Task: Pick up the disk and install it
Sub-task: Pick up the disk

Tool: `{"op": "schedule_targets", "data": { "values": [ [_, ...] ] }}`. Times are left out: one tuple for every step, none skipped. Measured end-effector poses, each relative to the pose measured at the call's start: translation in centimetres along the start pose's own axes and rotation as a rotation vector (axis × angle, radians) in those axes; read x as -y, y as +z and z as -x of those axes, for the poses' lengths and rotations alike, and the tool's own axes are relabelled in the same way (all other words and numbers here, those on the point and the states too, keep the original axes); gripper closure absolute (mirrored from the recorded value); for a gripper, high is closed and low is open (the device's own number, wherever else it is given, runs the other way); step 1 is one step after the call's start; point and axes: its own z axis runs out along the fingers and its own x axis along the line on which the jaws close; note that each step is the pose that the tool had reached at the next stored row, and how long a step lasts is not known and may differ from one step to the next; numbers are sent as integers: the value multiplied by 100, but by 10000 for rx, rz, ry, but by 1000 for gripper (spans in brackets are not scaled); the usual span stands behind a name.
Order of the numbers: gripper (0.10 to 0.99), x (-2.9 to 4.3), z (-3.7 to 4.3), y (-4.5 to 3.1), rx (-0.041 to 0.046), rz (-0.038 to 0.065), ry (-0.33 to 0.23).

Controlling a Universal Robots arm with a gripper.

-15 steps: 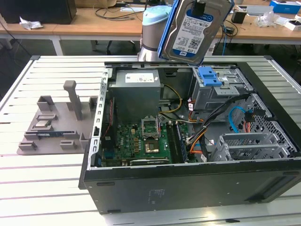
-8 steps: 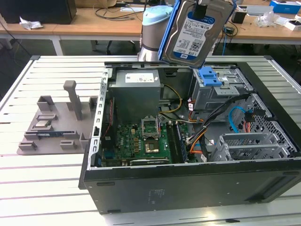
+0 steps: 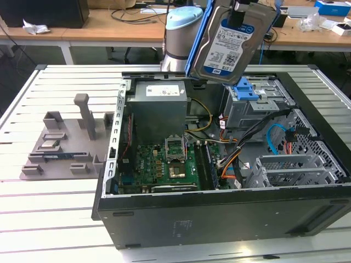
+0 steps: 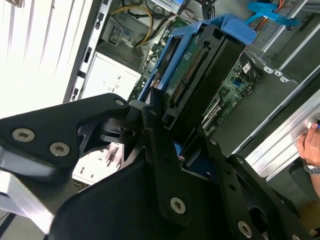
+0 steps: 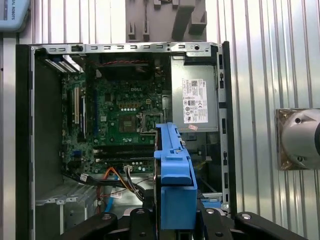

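The disk [image 3: 230, 46] hangs tilted in the air above the open computer case [image 3: 219, 205], its white-and-blue label facing the exterior camera and a blue rail along its edge. My gripper [image 3: 238, 16] is shut on its upper end. In the second wrist view the black fingers [image 4: 155, 125] clamp the disk [image 4: 200, 75] by its flat faces, connector edge showing. In the first wrist view the disk [image 5: 174, 170] stands edge-on above the case interior, with the gripper [image 5: 175, 222] shut on it. The metal drive cage [image 3: 258, 107] with its blue latch [image 3: 244, 90] lies just below the disk.
Inside the case are the motherboard [image 3: 170, 159], a grey power supply [image 3: 159, 107] and loose cables [image 3: 274, 139]. A grey fixture [image 3: 66, 142] sits on the slatted table at the exterior view's left. A person's hand [image 4: 307, 145] rests at the table's edge.
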Motion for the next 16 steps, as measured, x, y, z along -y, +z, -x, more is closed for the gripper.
{"op": "schedule_targets", "data": {
  "values": [
    [722, 1, -24, 1, 1, 0, 0],
    [722, 2, -42, 1, 1, 0, -1],
    [722, 2, -71, 1, 0, 0, 0],
    [722, 3, -91, 1, 0, 0, 0],
    [722, 3, -112, 1, 1, 0, -1],
    [722, 4, -133, 1, 0, 0, -1],
    [722, 4, -156, 1, 0, 0, -1],
    [722, 4, -184, 2, 0, 0, -1],
    [722, 5, -211, 2, 0, 0, 0],
    [722, 5, -245, 3, 1, 0, -1],
    [722, 6, -272, 3, 1, 0, 0],
    [722, 8, -352, 4, 0, -1, -1],
    [722, 8, -389, 5, 1, 0, -1],
    [722, 8, -437, 5, 1, -1, 0],
    [722, 9, -487, 6, 1, 0, -1],
    [722, 10, -512, 6, 1, 0, 0]
  ]
}}
